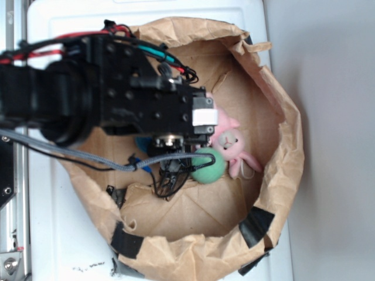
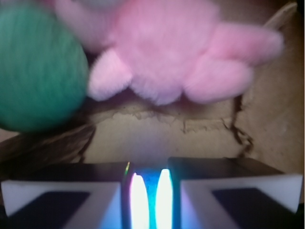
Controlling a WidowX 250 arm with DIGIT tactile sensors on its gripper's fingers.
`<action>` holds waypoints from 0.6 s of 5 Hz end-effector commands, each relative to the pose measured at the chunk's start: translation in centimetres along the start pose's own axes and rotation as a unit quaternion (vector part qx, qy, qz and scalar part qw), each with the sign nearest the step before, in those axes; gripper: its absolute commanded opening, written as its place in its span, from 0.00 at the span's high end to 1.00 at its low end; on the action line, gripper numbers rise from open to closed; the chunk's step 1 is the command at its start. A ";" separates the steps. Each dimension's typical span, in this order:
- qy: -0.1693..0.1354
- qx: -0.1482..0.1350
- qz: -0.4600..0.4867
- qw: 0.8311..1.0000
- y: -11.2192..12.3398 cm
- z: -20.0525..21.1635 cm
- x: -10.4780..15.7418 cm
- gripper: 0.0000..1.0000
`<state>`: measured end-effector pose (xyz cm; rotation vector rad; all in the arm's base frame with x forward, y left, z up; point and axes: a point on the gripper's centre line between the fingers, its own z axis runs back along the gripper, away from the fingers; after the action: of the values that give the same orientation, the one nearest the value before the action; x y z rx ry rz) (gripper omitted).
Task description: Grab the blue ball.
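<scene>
In the wrist view my gripper (image 2: 148, 179) has its two white-padded fingers (image 2: 62, 195) drawn close together. A thin strip of the blue ball (image 2: 148, 193) shows squeezed in the narrow gap between them; the rest of it is hidden. From outside, the gripper (image 1: 204, 130) hangs over the middle of the brown paper bag (image 1: 275, 117), and its black body hides the fingertips and the ball. The mint-green ball (image 1: 209, 165) (image 2: 38, 71) lies just ahead and to one side.
A pink plush bunny (image 1: 233, 143) (image 2: 176, 52) lies against the green ball, right in front of the fingers. The bag's crumpled walls ring the area, with black tape (image 1: 256, 225) on the rim. A teal-blue patch (image 1: 142, 144) under the arm is unidentifiable. Cables (image 1: 170, 175) dangle below the wrist.
</scene>
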<state>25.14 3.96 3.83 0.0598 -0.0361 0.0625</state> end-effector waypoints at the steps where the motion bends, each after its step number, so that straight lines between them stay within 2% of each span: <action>1: -0.037 -0.059 0.053 0.996 2.4 11.0 -0.3 1.00; 2: -0.036 -0.081 0.065 0.994 3.0 14.2 0.1 1.00; 3: -0.038 -0.082 0.062 0.994 2.9 14.3 -0.2 1.00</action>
<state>24.09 5.20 16.55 -0.1195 -0.0536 0.1695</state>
